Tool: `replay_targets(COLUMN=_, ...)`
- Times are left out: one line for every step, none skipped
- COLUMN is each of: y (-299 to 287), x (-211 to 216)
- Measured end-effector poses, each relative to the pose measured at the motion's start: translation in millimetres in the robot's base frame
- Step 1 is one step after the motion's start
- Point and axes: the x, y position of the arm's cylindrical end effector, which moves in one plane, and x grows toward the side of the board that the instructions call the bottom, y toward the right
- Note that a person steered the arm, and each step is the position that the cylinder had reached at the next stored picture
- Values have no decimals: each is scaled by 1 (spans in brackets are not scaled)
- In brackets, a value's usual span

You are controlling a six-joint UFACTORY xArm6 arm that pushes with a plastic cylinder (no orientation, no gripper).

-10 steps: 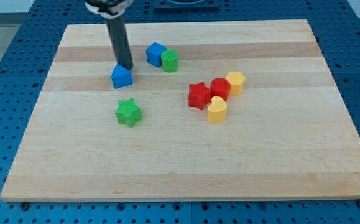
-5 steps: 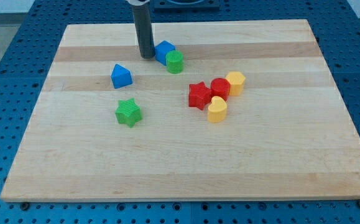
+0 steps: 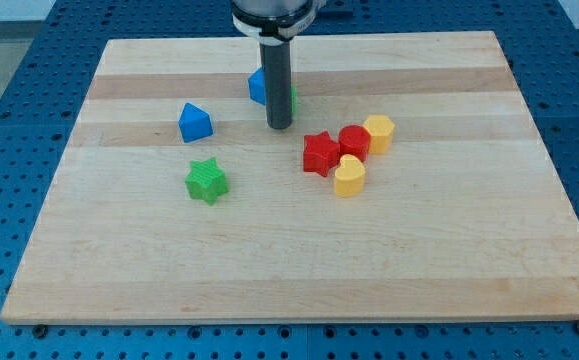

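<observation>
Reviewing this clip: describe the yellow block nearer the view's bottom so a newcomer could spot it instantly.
On the wooden board, find the four-block cluster right of centre. The yellow heart-shaped block sits at its lower edge, below the red cylinder and right of the red star. The other yellow block lies higher, at the cluster's right end.

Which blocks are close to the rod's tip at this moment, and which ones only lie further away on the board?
Near my tip:
- blue block, partly hidden behind the rod
- green block, mostly hidden behind the rod

Further off:
- red star
- red cylinder
- two yellow blocks
- blue block
- green star
</observation>
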Motion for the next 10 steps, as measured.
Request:
replay_targets(y=1, x=-11)
replay_targets(y=6, x=-11)
replay_targets(y=18, x=-13)
replay_targets(y=20, x=-20)
replay_targets(y=20, x=-23)
replay_targets(y=20, x=-26)
replay_targets(y=20, x=-29)
replay_targets(y=20, x=-31)
replay_targets(y=20, x=-31)
replay_targets(y=20, x=-23)
